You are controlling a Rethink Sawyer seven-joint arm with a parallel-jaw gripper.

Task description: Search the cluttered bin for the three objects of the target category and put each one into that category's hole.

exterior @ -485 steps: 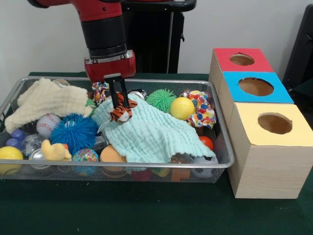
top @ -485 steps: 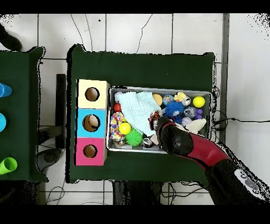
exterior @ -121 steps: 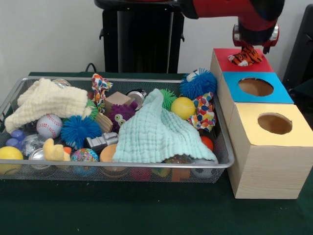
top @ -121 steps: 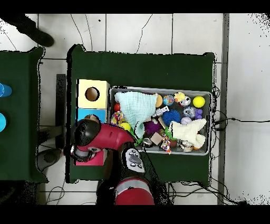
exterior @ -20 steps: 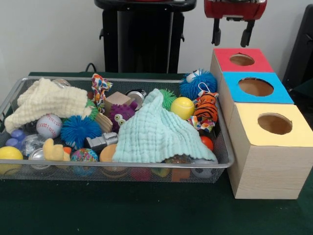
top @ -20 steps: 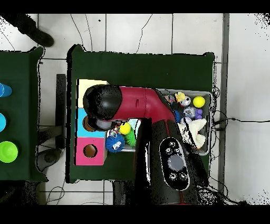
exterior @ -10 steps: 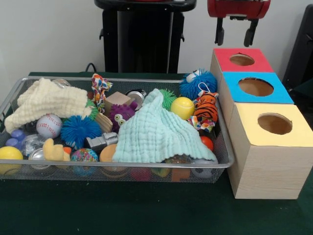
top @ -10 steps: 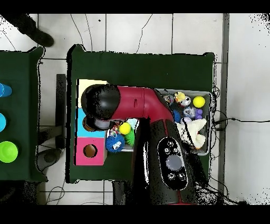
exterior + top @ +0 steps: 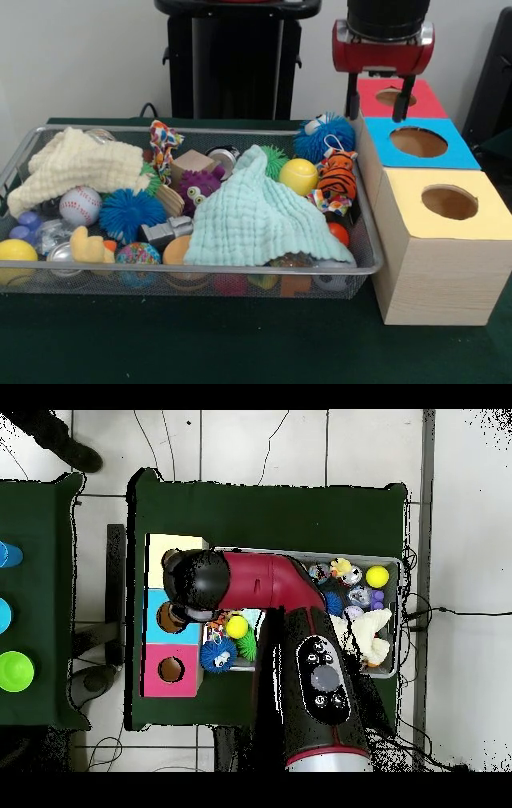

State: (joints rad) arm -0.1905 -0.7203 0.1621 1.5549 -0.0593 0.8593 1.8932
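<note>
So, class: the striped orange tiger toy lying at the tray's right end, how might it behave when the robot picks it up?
The tiger toy looks soft and stuffed, so it would probably squash and sag rather than stay stiff. It seems light for its size. It leans on the patterned ball and the wire tray wall, so lifting it may nudge its neighbours. The open pincer hangs higher up, to its right.

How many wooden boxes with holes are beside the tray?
3, in a row by the tray: red box farthest back, blue box in the middle, yellow box nearest. None look hidden.

Even, soft indoor light, faint shadows, no glare, slightly soft focus.
</note>
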